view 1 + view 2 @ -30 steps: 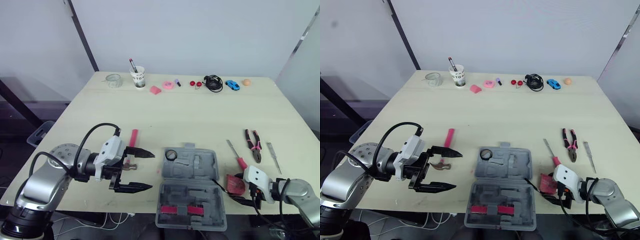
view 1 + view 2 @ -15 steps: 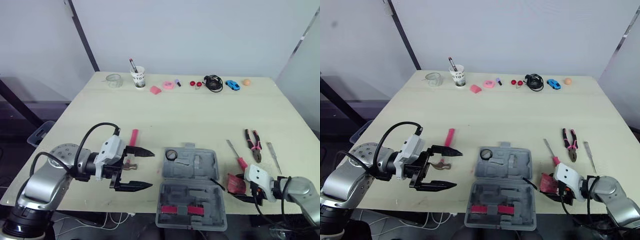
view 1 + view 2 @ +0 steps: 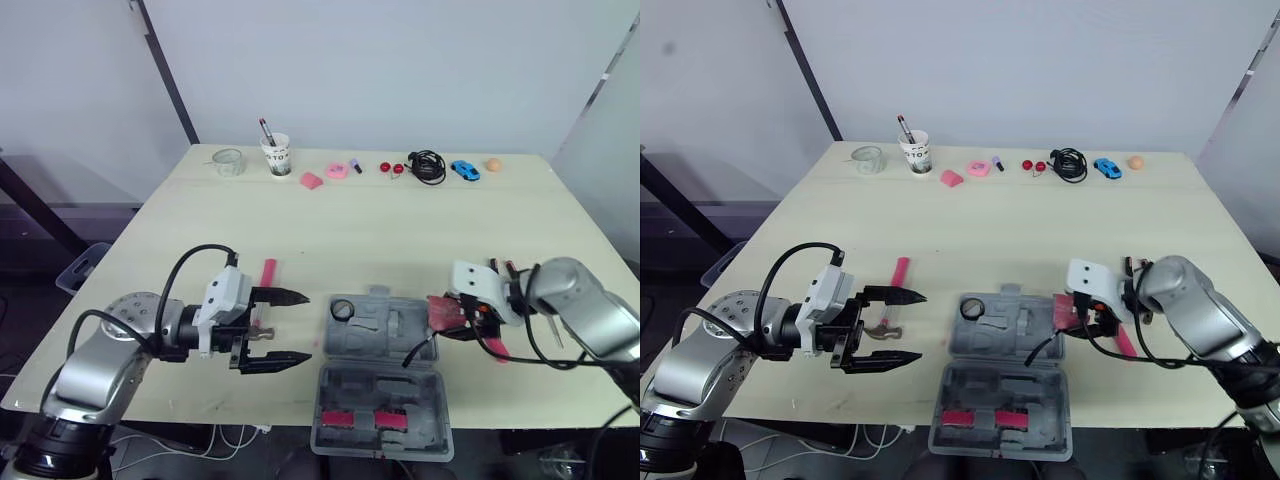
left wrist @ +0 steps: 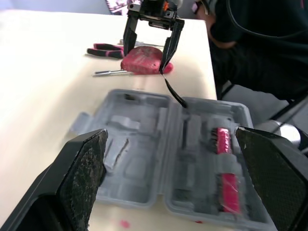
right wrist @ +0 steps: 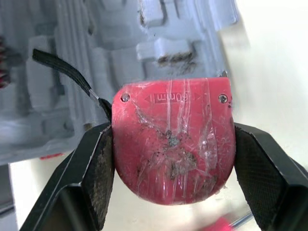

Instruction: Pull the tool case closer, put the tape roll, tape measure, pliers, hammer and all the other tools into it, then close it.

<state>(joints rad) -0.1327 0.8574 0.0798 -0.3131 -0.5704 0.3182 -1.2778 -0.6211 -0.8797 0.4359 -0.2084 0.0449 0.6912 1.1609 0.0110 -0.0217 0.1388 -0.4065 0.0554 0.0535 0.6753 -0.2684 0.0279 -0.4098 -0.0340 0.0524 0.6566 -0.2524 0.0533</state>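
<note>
Matt grey plastic tool case [image 3: 376,374], scuffed glossy red tape measure [image 5: 173,144]

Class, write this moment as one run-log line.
right end effector: shut on tape measure beside open tool case | left end effector: open, empty

- Pink-handled hammer [image 3: 899,272]: head partly screened by left gripper [image 3: 921,326] and its wide-spread fingers.
- Pink-and-black pliers [image 4: 103,49]: nose end hidden behind red tape measure [image 5: 173,144].
- Tape measure flanks covered by clamping fingers of right gripper [image 4: 146,57].
- Grey plastic tool case [image 5: 120,57]: cut off by right wrist view's edges.
- Small black ring [image 3: 342,309] in case's far half: possibly tape roll, too small to tell.
- Tiny red objects [image 3: 391,167] far beyond case: unidentifiable.
</note>
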